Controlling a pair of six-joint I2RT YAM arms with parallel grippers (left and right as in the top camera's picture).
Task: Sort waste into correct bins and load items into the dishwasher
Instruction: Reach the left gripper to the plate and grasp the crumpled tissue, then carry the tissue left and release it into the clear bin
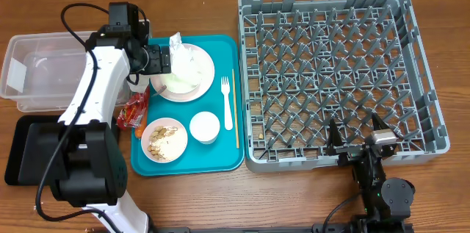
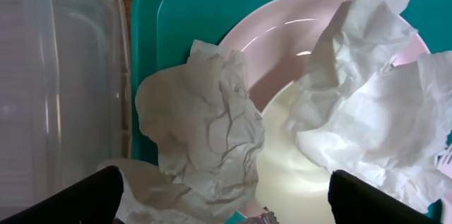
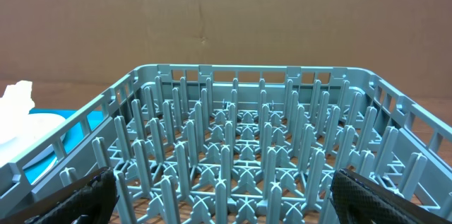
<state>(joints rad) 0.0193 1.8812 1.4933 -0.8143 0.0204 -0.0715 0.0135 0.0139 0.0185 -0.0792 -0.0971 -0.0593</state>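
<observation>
Paper, likely soft and light, the napkin ball (image 2: 201,132) wants pinching across its crumpled middle; both arms' jaws gape open.

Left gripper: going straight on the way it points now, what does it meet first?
Likely the crumpled napkin at the edge of the pink plate, dead ahead of the open left gripper; depth unclear.

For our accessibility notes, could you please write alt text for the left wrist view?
A crumpled white napkin and a second napkin lie over a pale pink plate, seen close up between the open left jaws. The plate sits on a teal tray, with a clear plastic tub beside it at the left edge.
</observation>
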